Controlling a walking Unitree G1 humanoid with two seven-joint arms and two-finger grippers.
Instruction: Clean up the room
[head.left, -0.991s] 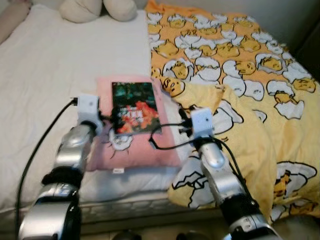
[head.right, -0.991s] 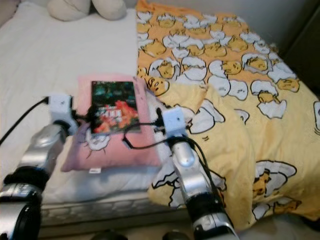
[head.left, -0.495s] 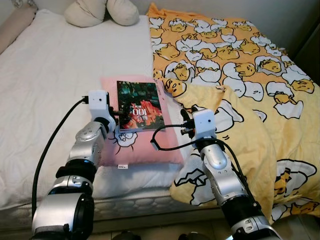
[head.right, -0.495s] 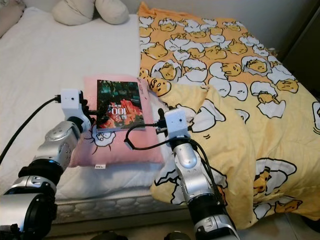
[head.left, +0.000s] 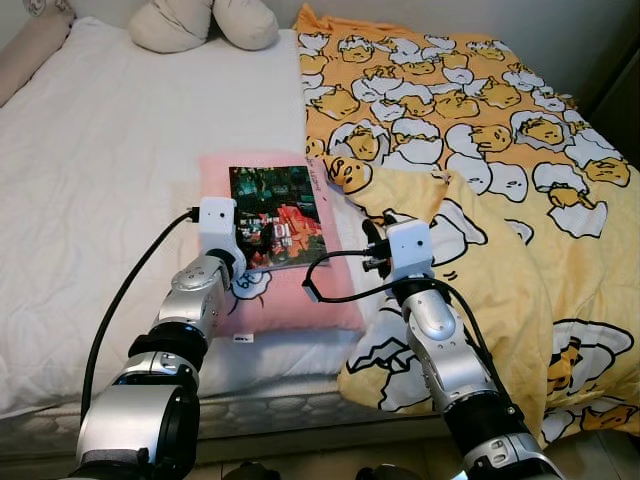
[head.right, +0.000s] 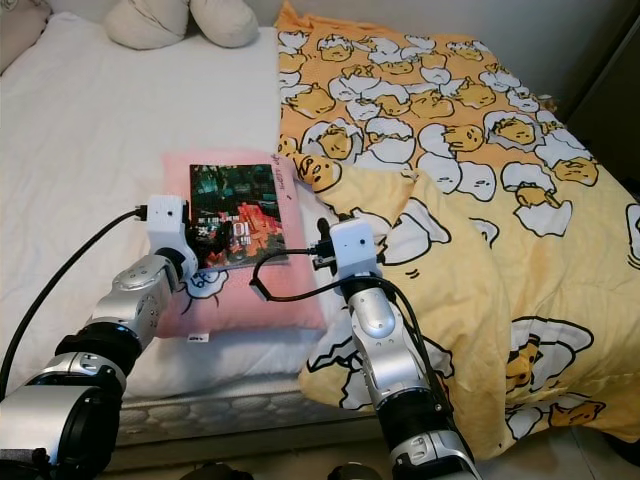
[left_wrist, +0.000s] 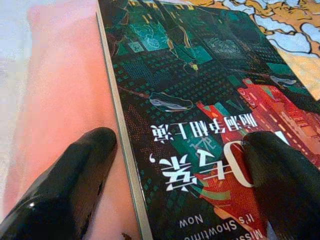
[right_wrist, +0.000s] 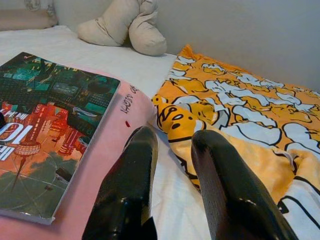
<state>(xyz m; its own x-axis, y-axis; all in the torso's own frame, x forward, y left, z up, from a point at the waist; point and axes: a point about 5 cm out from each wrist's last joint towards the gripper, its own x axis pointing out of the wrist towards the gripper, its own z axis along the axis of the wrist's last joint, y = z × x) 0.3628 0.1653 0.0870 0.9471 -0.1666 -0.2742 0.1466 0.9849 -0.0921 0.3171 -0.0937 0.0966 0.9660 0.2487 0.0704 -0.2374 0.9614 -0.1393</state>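
White bed sheet (head.left: 100, 150) carries your pink pillow (head.left: 290, 295). Your left claw (left_wrist: 175, 165) straddles the dark paperback book's (head.left: 278, 215) edge, fingers apart, "Now Showing" legible. Your right claw (right_wrist: 172, 185), slightly parted, holds nothing beside it.

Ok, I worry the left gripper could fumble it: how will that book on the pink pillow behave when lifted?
The book looks like a thin paperback, so it probably flexes and sags if held by one edge. Its glossy cover may slip. The soft pink pillow beneath likely gives, letting the left gripper, open astride the book's edge, dig under.
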